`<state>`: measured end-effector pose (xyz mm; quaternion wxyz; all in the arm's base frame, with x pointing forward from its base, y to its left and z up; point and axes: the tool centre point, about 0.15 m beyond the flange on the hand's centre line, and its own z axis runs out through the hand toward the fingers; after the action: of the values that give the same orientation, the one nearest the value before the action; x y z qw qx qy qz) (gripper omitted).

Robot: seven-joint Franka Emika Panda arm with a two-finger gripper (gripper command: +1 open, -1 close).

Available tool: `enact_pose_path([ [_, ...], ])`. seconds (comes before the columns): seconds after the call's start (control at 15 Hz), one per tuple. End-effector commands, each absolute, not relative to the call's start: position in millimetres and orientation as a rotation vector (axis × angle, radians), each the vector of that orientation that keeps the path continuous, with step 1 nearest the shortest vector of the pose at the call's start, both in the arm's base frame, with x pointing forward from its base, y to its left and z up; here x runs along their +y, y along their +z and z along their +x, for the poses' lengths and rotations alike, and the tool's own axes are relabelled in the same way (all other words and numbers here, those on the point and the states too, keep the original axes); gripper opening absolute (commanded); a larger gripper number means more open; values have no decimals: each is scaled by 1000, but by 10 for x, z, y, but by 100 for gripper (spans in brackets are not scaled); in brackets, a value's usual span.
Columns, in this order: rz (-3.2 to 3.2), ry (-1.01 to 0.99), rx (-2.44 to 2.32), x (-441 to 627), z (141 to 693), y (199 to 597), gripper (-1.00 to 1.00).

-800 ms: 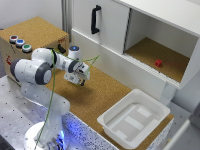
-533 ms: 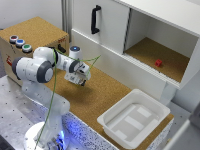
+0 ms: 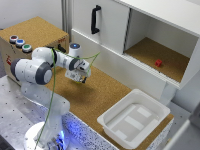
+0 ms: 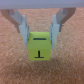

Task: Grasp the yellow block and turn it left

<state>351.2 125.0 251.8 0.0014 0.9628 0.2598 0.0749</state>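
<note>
both fingers (image 4: 23,26) clamp the yellow block (image 4: 40,46), arm low over the cork surface (image 3: 107,92).

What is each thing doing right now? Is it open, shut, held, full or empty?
Pincer: fingers on both sides of the yellow block.
Yellow block: held above the cork floor between the fingers.
Red block: lying alone in the open cupboard.
Cupboard door: open, slid to the left.
White tray: empty.
</note>
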Motion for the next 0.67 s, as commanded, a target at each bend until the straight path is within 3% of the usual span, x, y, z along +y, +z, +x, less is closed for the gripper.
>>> enact_pose_path([
  [0.0,2843,134,1499,1461,3422,2608,-100],
  [0.6,2183,-14,2413,1442,3282,2227,-100],
])
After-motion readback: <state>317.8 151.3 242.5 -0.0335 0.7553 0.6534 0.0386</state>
